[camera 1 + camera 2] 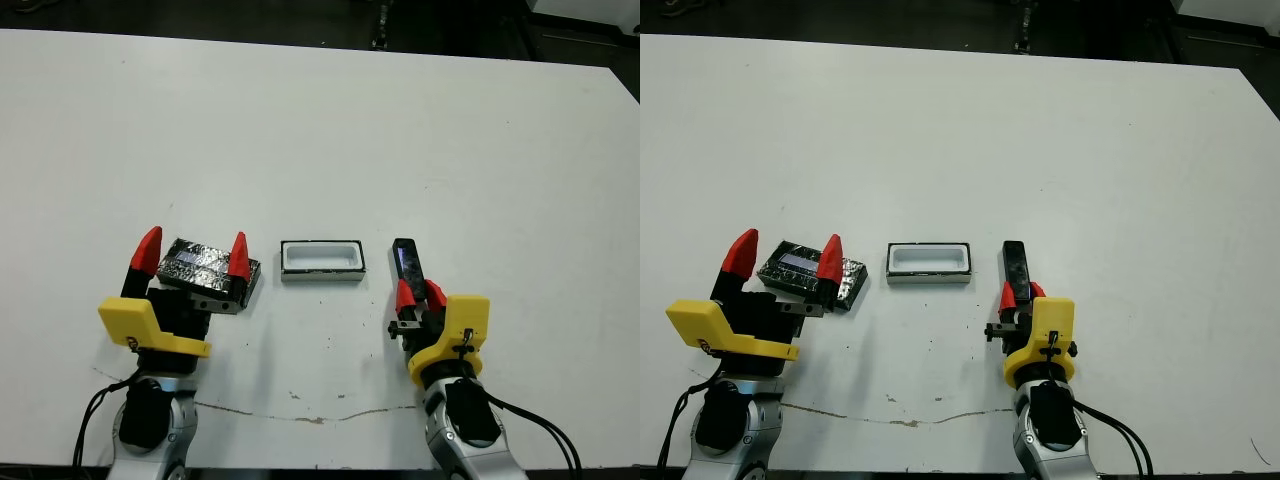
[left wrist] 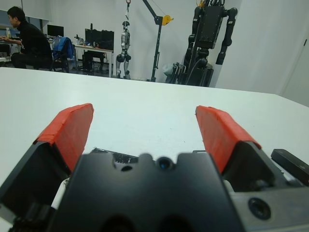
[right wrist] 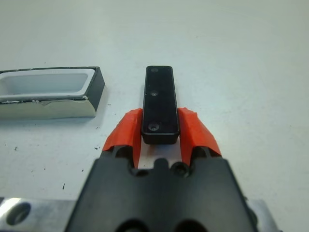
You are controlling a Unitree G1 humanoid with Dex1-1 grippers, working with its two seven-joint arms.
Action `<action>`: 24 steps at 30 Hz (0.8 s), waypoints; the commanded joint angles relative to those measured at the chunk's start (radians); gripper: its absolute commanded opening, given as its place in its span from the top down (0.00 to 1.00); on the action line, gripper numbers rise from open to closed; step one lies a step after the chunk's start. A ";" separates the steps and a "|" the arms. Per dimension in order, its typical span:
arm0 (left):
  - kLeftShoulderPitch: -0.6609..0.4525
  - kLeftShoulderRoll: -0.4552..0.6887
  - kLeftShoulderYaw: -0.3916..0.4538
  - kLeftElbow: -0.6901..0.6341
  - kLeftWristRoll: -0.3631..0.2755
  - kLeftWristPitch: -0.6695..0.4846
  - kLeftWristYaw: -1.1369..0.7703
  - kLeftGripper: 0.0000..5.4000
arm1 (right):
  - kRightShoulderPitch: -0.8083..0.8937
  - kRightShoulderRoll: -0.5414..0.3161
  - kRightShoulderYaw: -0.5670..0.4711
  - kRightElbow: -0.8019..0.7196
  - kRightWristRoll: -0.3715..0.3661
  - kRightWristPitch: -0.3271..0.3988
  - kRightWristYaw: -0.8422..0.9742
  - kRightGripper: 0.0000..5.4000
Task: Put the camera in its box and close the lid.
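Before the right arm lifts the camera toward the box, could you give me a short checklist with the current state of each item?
1. Right gripper fingers on both sides of the camera's near end: ok.
2. Grip firm enough to lift: cannot tell.
3. Box open, white lining bare: ok.
4. Lid off the box, lying to its left: ok.
5. Left gripper open at the lid, away from the box: ok.
6. Table between camera and box free: ok.

On the white table (image 1: 320, 130), the shallow white-lined black box (image 1: 321, 261) lies in the middle. The speckled black lid (image 1: 205, 266) lies to its left. The slim black camera bar (image 1: 405, 263) lies just right of the box, its near end between the right gripper's (image 1: 419, 294) fingers.
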 commanded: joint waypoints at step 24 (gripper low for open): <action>-0.001 0.000 -0.013 -0.018 0.009 0.029 0.019 0.00 | -0.561 -0.822 -0.445 0.226 0.540 0.177 0.899 0.69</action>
